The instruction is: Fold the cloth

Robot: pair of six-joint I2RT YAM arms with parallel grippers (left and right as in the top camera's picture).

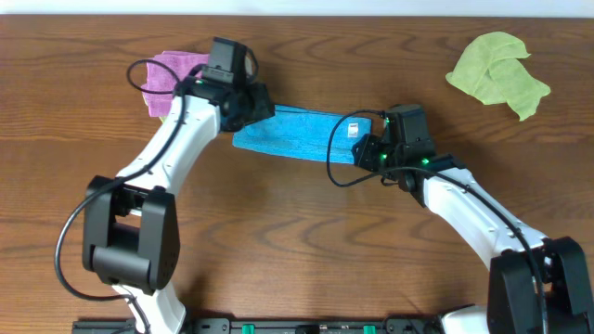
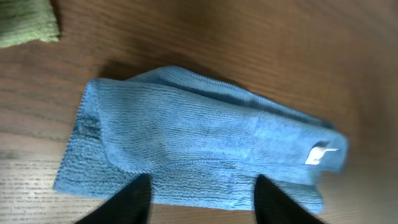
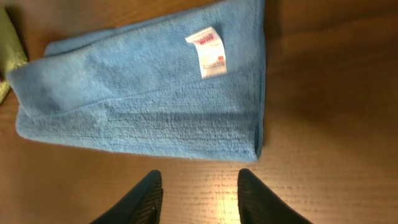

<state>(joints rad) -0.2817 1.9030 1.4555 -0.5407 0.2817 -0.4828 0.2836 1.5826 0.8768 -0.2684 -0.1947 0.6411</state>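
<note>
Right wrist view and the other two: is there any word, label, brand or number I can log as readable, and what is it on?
White tag on the blue cloth: red print, too blurred to read.
Same tag in the left wrist and overhead views: too small or blurred, no letters made out.
No other text or signs visible.

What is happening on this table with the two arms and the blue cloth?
Two robot arms are working on the cloth, which lies on the wooden table already folded into a long strip, with its white tag facing up near the right end. The left gripper is at the strip's left end and the right gripper at its right end. Both are open and hold nothing. A purple cloth and a yellow-green cloth lie aside.
</note>
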